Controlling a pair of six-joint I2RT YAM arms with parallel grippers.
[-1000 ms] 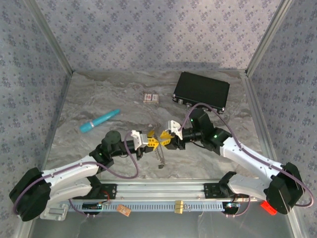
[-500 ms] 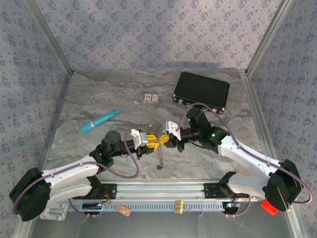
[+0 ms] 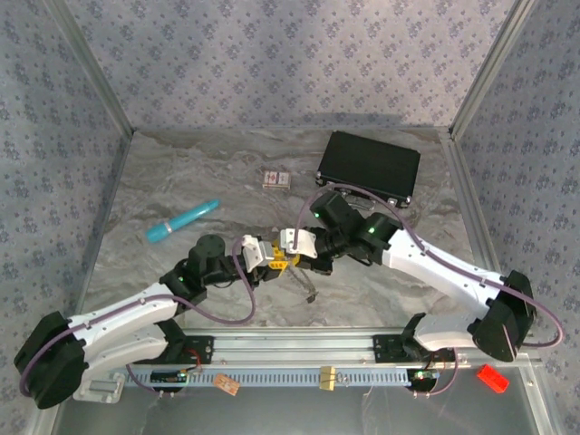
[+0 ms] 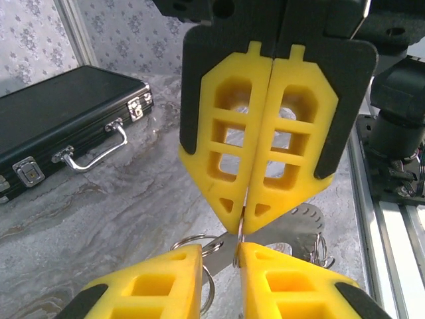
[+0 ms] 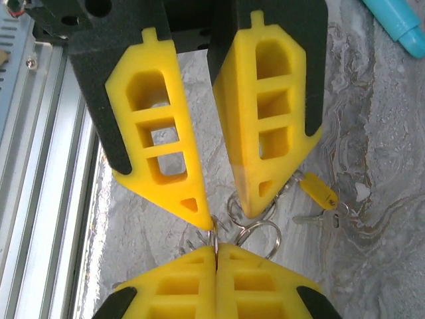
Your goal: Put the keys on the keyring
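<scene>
The right end effector (image 4: 243,219) is shut on the thin silvery wire keyring (image 5: 265,227) at frame centre. The left end effector (image 5: 228,210) stands slightly parted around its loops. The small yellow-headed key (image 5: 317,191) is just right of it. A sideways tug could slip the wire free, and then everything drops.
</scene>
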